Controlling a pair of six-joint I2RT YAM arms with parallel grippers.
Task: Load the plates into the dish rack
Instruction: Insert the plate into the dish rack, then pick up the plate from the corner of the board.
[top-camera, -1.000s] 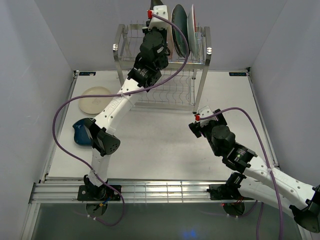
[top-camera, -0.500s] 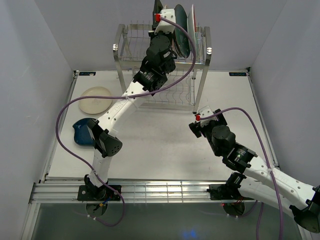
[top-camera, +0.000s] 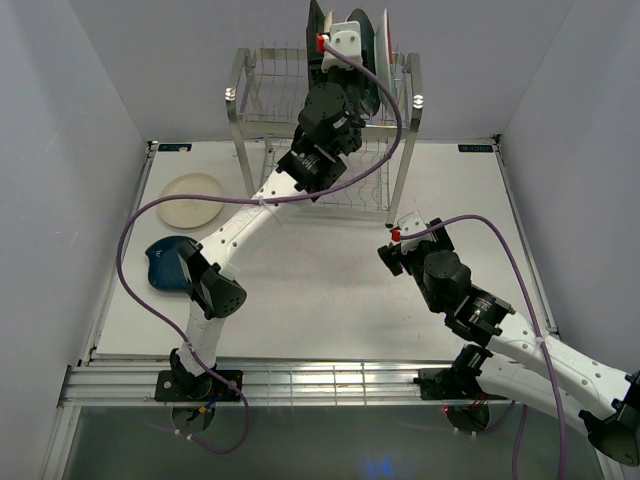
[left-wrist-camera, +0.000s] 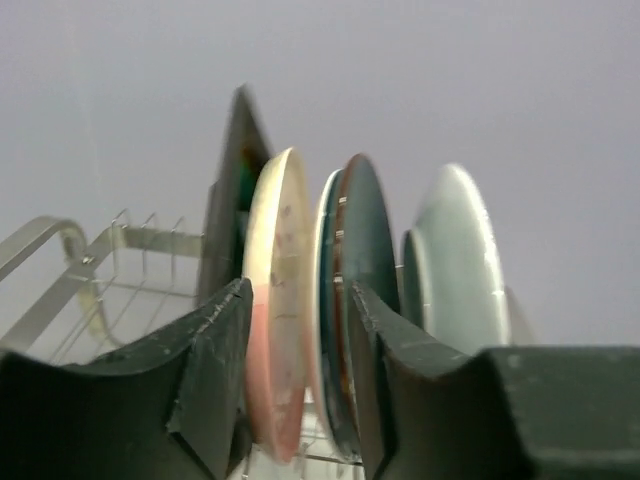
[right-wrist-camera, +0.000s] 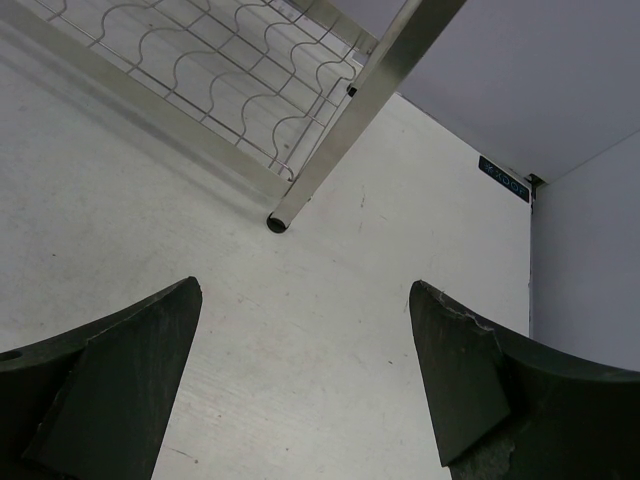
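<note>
The dish rack (top-camera: 245, 110) stands at the back of the table. On its upper tier several plates stand on edge: a dark square plate (left-wrist-camera: 235, 170), a pink-and-cream plate (left-wrist-camera: 275, 300), a red-and-teal plate (left-wrist-camera: 358, 230) and a pale plate (left-wrist-camera: 455, 260). My left gripper (left-wrist-camera: 297, 290) straddles the pink-and-cream plate from the front. Its jaws stand wider than the plate, with the red-and-teal plate's edge also between them. A cream plate (top-camera: 192, 198) and a dark blue plate (top-camera: 162, 265) lie on the table at the left. My right gripper (right-wrist-camera: 305, 288) hangs open over bare table.
The rack's front right leg (right-wrist-camera: 280, 215) stands just ahead of the right gripper, with the lower wire shelf (right-wrist-camera: 230, 70) behind it. Grey walls close in the table on three sides. The left arm (top-camera: 250, 215) stretches diagonally over the table's middle left.
The left arm moved right along the upper tier, beside the plates. Its jaws have since widened. The right arm has not moved.
</note>
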